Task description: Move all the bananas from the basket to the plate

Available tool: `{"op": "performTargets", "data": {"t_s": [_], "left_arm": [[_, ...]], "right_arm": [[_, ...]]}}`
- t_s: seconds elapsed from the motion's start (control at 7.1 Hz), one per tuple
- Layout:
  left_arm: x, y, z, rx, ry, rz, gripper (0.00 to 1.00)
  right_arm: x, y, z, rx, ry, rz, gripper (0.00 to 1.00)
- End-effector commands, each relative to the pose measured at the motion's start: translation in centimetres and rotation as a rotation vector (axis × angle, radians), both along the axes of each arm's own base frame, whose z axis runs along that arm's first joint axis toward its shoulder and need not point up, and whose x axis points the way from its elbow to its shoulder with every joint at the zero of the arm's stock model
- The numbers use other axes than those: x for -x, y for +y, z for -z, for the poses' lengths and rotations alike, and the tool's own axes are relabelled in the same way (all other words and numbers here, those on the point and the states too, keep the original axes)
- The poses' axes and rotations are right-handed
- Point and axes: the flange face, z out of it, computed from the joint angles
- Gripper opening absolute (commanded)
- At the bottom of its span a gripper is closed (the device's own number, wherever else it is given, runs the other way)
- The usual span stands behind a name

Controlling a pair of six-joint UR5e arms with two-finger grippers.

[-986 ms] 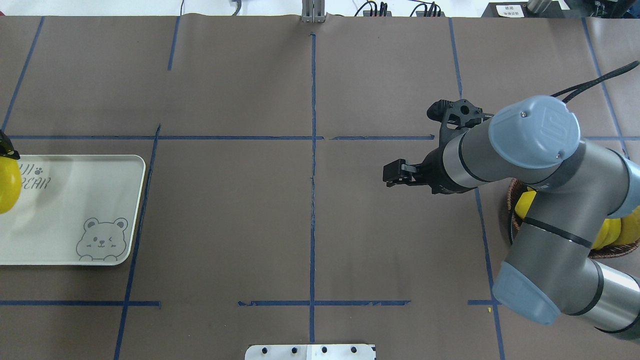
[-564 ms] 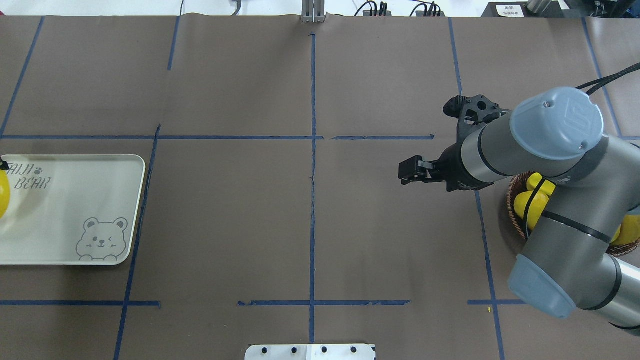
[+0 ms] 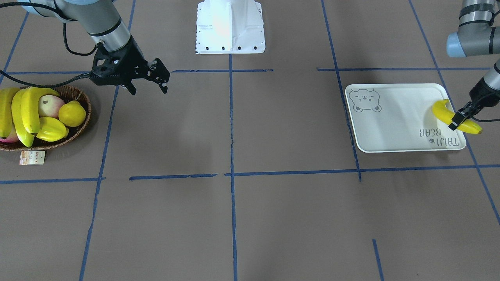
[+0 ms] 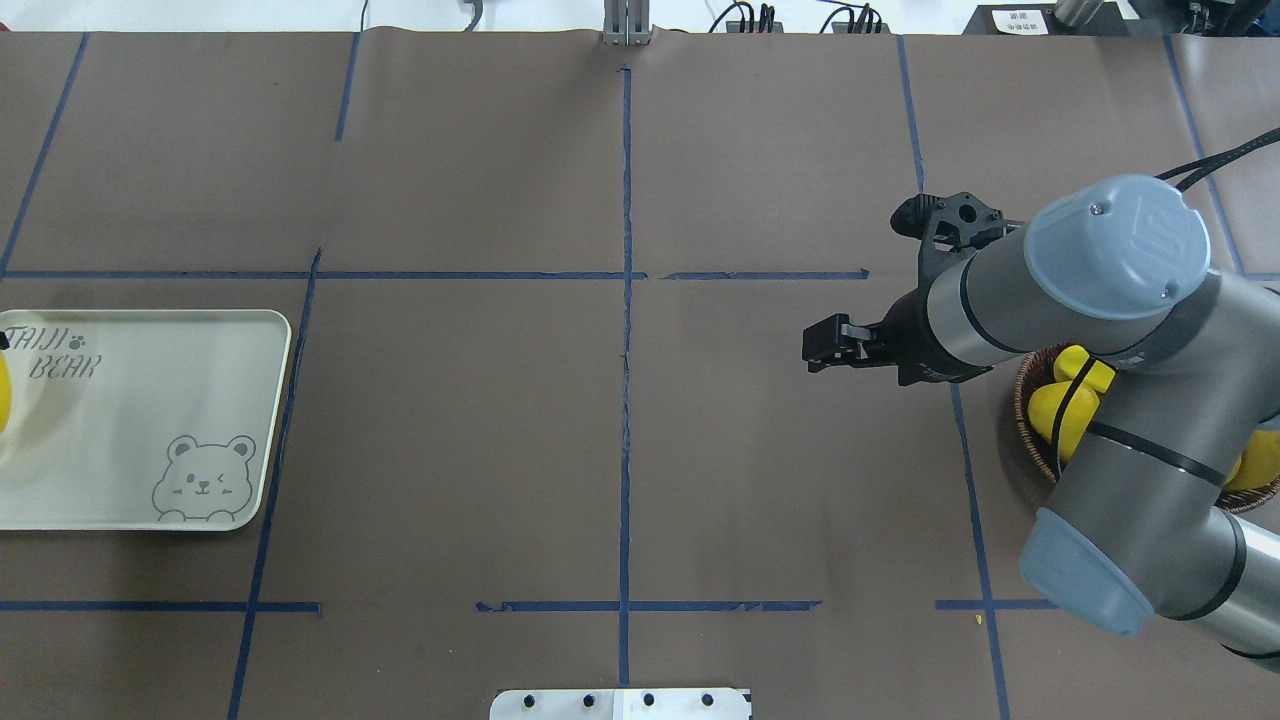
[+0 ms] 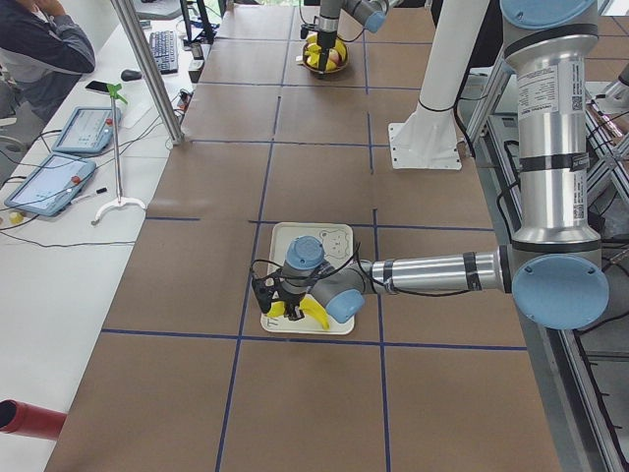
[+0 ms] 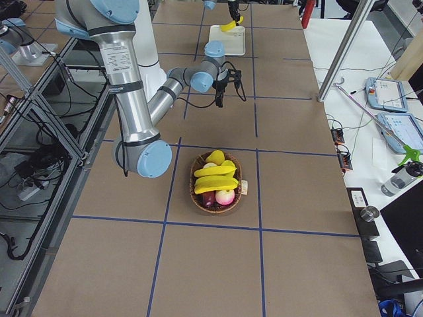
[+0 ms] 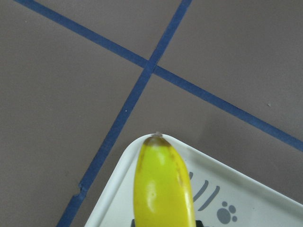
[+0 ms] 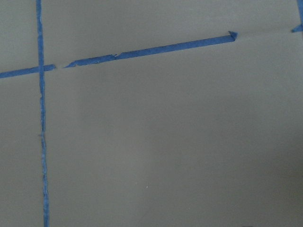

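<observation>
A yellow banana (image 3: pixel 455 116) lies tilted across the plate's (image 3: pixel 402 121) short edge by the "TAIJI BEAR" lettering, one end past the rim. My left gripper (image 3: pixel 458 119) is opening around it; the left wrist view shows the banana's tip (image 7: pixel 161 184) above the plate corner (image 7: pixel 118 189). More bananas (image 3: pixel 23 111) lie in the wicker basket (image 3: pixel 80 127) at the table's other end. My right gripper (image 3: pixel 147 85) hangs open and empty over bare table a little to the plate side of the basket, also seen as the right gripper (image 4: pixel 828 345) in the overhead view.
The basket also holds a peach-coloured fruit (image 3: pixel 50 105), a round yellow fruit (image 3: pixel 72 113) and a ridged yellow starfruit (image 3: pixel 50 129); a paper tag (image 3: pixel 32 157) lies by its rim. The white robot base (image 3: pixel 229 27) stands mid-table. A person (image 5: pixel 39 49) sits at a side desk.
The right arm swung back toward the basket with its gripper open. The left gripper carried the banana further left, almost out of the overhead view.
</observation>
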Motion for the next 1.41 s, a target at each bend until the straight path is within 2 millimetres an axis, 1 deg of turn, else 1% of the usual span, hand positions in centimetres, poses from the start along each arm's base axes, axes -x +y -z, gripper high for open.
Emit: {"op": "performTargets", "data": {"t_s": [0.0, 0.14, 0.28, 0.42, 0.56, 0.7, 0.85, 1.13, 1.27], "left_arm": [[-0.1, -0.1, 0.6, -0.018, 0.005, -0.004, 1.0], [-0.6, -0.5, 2.9, -0.054, 0.032, -0.017, 1.0], [-1.0, -0.4, 6.3, -0.114, 0.066, -0.079, 1.0], [-1.2, -0.3, 9.1, -0.124, 0.099, -0.124, 1.0], [-1.9, -0.6, 12.3, -0.121, 0.107, -0.139, 1.0], [-3.3, -0.9, 14.9, -0.133, 0.112, -0.162, 1.0], [-3.6, -1.2, 15.6, -0.147, 0.116, -0.165, 1.0], [-4.6, -0.9, 15.7, -0.147, 0.116, -0.182, 1.0], [-4.8, -0.8, 15.6, -0.146, 0.115, -0.187, 1.0]], "right_arm": [[0.1, 0.0, 0.0, -0.003, 0.001, 0.0, 1.0], [-0.9, -0.4, -0.3, -0.017, 0.005, 0.008, 1.0], [-2.1, -0.8, -1.7, -0.025, 0.041, 0.019, 1.0], [-3.8, -1.2, -3.4, -0.049, 0.076, 0.032, 1.0], [-7.0, 0.6, -6.6, -0.109, 0.133, 0.102, 1.0], [-10.7, 1.8, -9.4, -0.161, 0.187, 0.15, 1.0], [-13.0, 3.0, -12.1, -0.157, 0.228, 0.168, 1.0], [-16.6, 4.6, -16.1, -0.225, 0.223, 0.187, 1.0], [-18.6, 4.8, -18.5, -0.235, 0.196, 0.199, 1.0]]}}
